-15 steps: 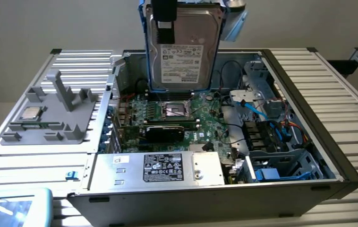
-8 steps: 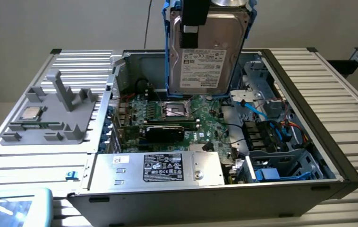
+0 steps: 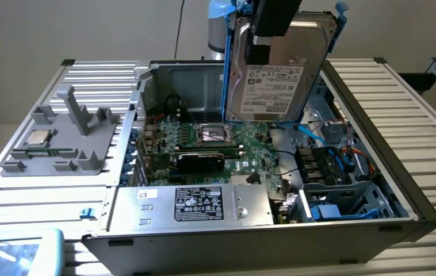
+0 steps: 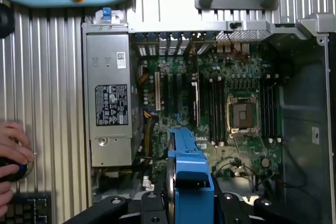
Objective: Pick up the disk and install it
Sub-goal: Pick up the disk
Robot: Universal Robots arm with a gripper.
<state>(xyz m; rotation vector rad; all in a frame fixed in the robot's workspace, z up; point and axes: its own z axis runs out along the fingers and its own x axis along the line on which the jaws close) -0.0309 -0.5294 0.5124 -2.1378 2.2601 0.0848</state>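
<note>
I have the gripper (image 3: 268, 35) clamped on the disk (image 3: 278, 75), fingers gripping its blue frame; it hangs upright between them, clear above the open computer case (image 3: 241, 241) below; pickup looks done; installing is left, the disk not yet seated

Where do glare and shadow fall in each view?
Exterior view: the screen at the exterior view's left reflects streaks of light; the disk is unevenly lit, its white label bright. Wrist view: the case wall lies in dim shadow, while the ribbed table is brightly lit.
</note>
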